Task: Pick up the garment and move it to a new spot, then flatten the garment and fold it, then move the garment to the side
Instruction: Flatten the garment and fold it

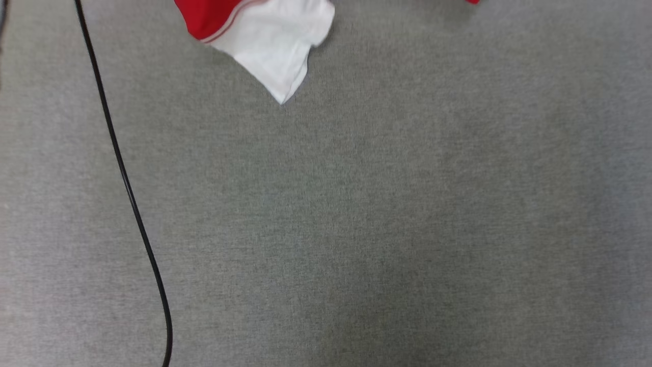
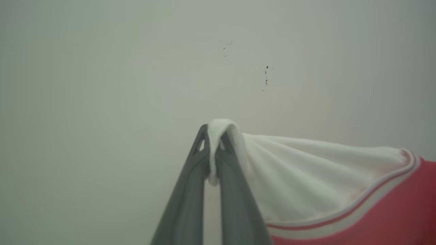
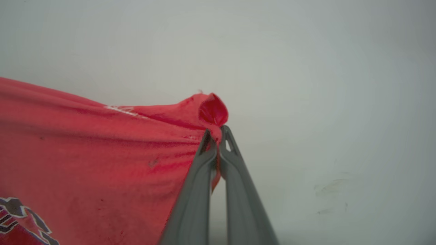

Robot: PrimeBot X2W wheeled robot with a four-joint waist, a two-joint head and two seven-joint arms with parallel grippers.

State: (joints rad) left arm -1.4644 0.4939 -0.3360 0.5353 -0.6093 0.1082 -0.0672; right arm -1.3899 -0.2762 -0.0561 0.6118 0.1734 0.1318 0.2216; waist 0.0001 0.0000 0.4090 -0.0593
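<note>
The garment (image 1: 260, 30) is a red jersey with white sleeves and striped trim. It hangs at the top edge of the head view, a white sleeve drooping over the grey surface (image 1: 356, 214). In the left wrist view my left gripper (image 2: 214, 134) is shut on a fold of the garment's white sleeve (image 2: 306, 173). Red cloth of the garment (image 3: 85, 146) stretches away to the left in the right wrist view, with black lettering at the lower left. My right gripper (image 3: 216, 136) is shut on a bunched red edge of it. The jersey is held up between both grippers.
A black cable (image 1: 127, 188) runs down the left side of the grey surface, from the top edge to the bottom. A pale wall (image 2: 136, 68) lies behind the left gripper, and the same kind of wall (image 3: 323, 85) behind the right one.
</note>
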